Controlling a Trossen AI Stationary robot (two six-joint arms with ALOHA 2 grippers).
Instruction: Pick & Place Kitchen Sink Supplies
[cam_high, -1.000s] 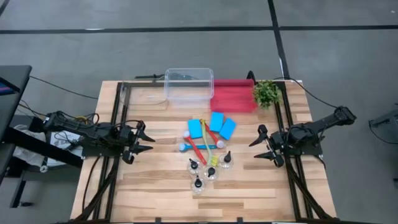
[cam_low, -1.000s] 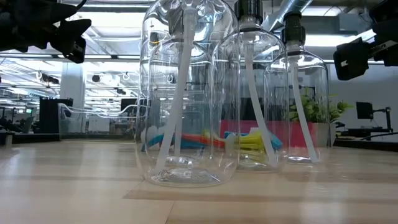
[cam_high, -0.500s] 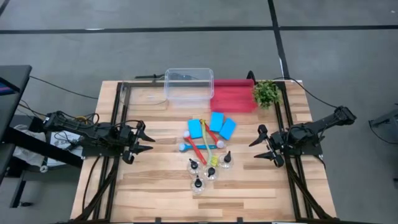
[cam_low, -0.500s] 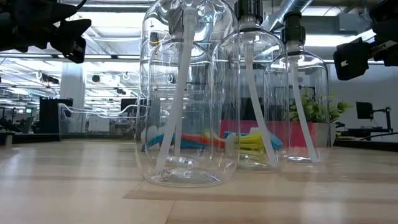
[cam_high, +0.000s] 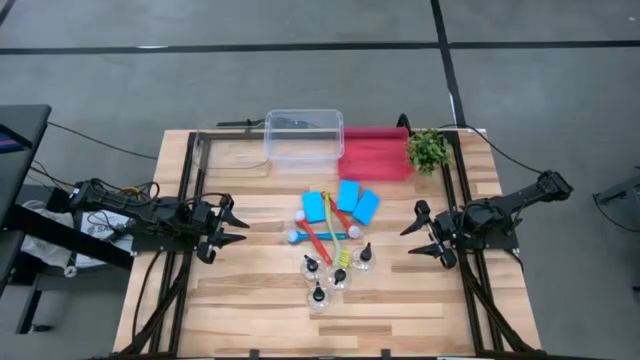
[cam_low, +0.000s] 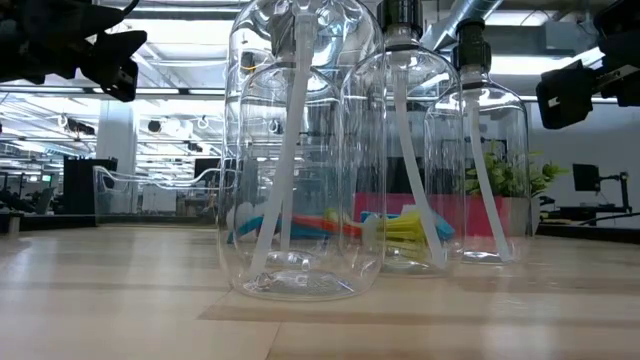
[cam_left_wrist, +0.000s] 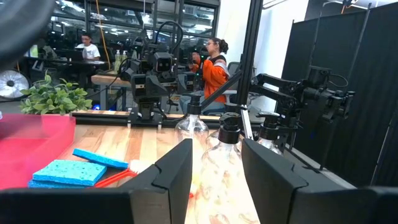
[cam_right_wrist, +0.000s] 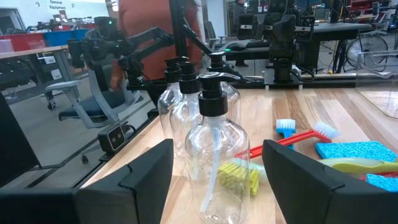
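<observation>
- High view: left gripper (cam_high: 232, 224) sits at the table's left edge, right gripper (cam_high: 420, 232) at the right edge; both have their fingers spread with nothing between them, and both are well apart from the supplies.
- Supplies lie clustered mid-table between the arms. Four pump bottles (cam_high: 337, 273) stand nearest the front edge. The long-handled brushes (cam_high: 322, 236) lie just behind them, crossed over each other. Three blue sponges (cam_high: 344, 203) sit behind those, toward the clear tub (cam_high: 303, 137) and red tray (cam_high: 374, 153) at the back.
- Risk: the bottles are tall, light-looking and packed close. A finger coming in for one could clip a neighbour and tip it; a fallen one could roll toward the table edge.
- Risk: the brushes overlap, and one handle runs up over a sponge. Lifting one brush could drag another, or shift that sponge.
- Risk: the pump heads stick out sideways. A grasp taken high on the neck may twist or slip.
- Low view: bottles fill the frame, so whether any two actually touch is not clear from here.
- Risk: the plant (cam_high: 428, 149) stands just beside the tray's right end. A carry to the tray by the right arm could brush it.
</observation>
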